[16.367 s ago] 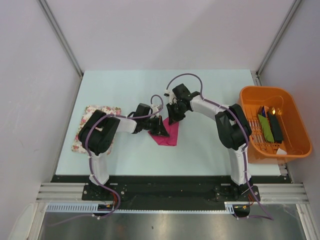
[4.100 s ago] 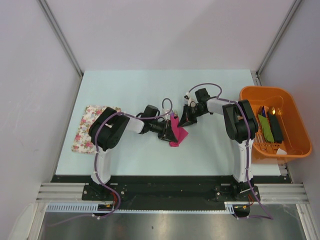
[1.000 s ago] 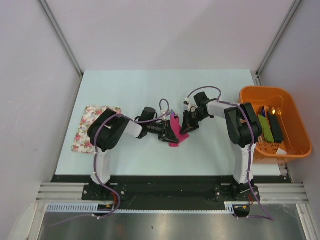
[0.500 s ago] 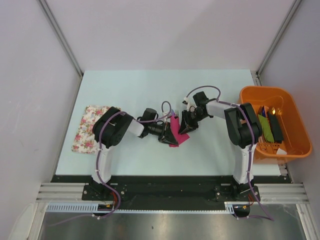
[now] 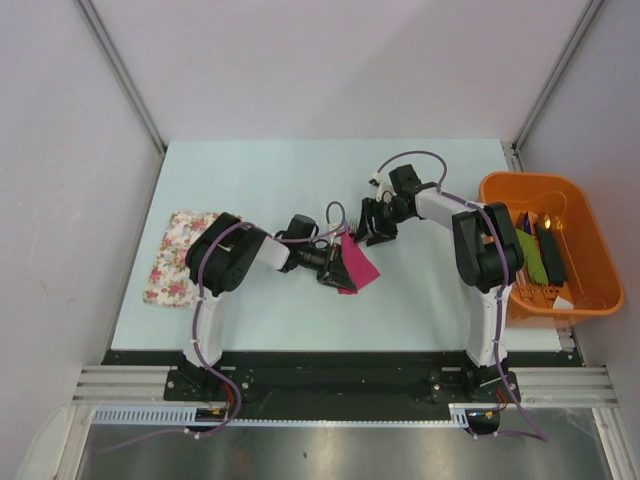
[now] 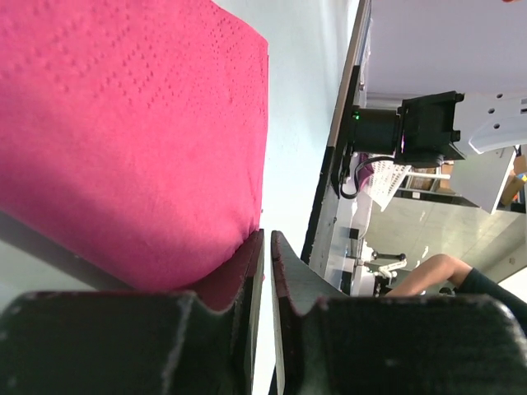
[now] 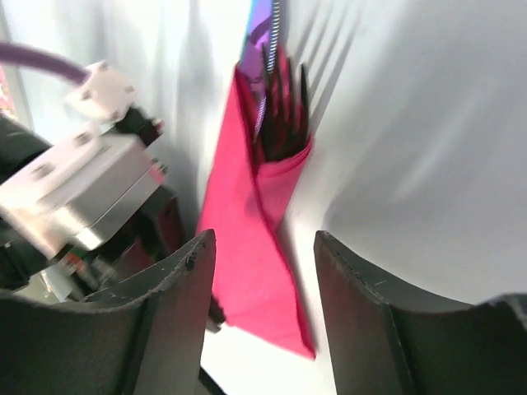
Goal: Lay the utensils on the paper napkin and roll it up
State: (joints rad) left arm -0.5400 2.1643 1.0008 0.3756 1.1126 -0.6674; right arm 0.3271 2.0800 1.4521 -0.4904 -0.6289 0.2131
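Nearest you on the desk [image 5: 250,180], your left claw [image 6: 263,240] is almost fully closed. Only a thin slit shows between its jaws, and the edge of the paper napkin [image 5: 360,266] is pinched in that slit. The napkin lies about mid-desk, folded into a narrow strip that runs away from the near edge, with the left claw touching its left side.

Just beyond it, your right claw [image 7: 263,240] stands wide apart and holds nothing. Its jaws straddle the strip without touching it.

The utensils [image 7: 278,99] sit inside the napkin's far end and poke out toward the back edge.

From above you only see a few tiny tines past the pink paper. The right wrist camera shows more: dark fork tines fanned out of a pocket in the fold, and a shiny purple piece beside them. The left wrist camera alone shows the napkin's dotted embossing, and a bare forearm [image 6: 436,271] beyond the desk's edge.

An orange tub [image 5: 530,178] sits off the right edge, and a floral mat [image 5: 172,262] lies at the left edge.
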